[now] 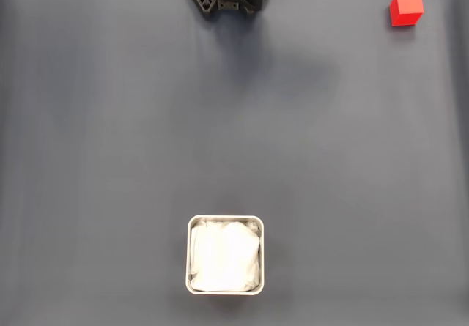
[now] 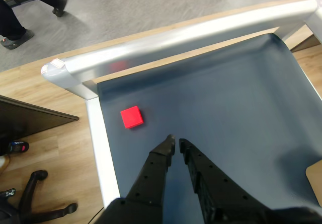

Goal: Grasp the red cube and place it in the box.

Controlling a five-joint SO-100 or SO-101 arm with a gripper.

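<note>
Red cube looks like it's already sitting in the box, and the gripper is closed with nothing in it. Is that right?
Not quite. The red cube lies on the dark mat near the top right corner of the fixed view, far from the box, which holds only its white lining. The gripper is indeed closed and empty in the wrist view.

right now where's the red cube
The red cube sits on the dark mat in the fixed view's top right corner, far from the box; in the wrist view it lies just left of the near-closed jaws, untouched.

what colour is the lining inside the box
White, inside the silvery rim of the box; it shows best in the fixed view.
</note>
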